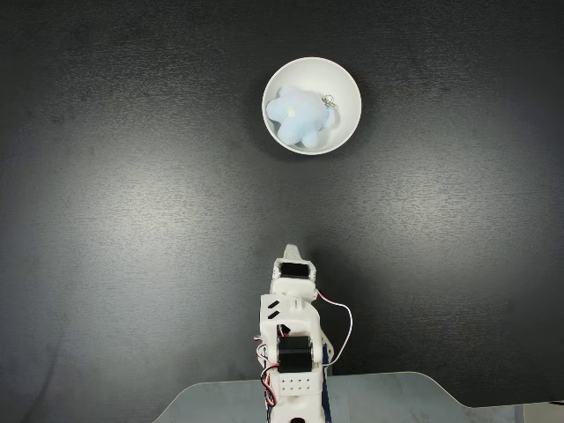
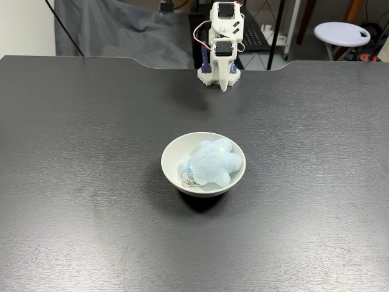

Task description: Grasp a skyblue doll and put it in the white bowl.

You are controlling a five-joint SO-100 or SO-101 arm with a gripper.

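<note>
The black table (image 1: 106, 211) is the largest thing in both fixed views, matte and dark, with a pale plate at the edge where the arm is mounted. On it, well apart from the arm's base, stands the white bowl (image 1: 345, 88), round, glossy and plain; it looks hard and smooth, so I judge it would slide on the table if nudged from the side.

The white arm (image 1: 289, 352) is folded back over its base, its links stacked close together. In a fixed view facing the arm, the hand (image 2: 224, 85) hangs point-down just above the table at the foot of the base, far from the bowl. The jaws appear drawn together with nothing between them, though at this size a slight gap cannot be ruled out.

Inside the bowl lies the skyblue doll (image 1: 301, 116), a fluffy lobed plush resting against the bowl's inner wall, filling much of the hollow. It reads as very light, soft and easily squashed, not fragile and not slippery. The best hold would be across the plump middle or one thick lobe, where the pile gives grip. Its tiny metal ring (image 1: 328, 100) sits near the rim and is too small to pinch. The task looks finished.
</note>
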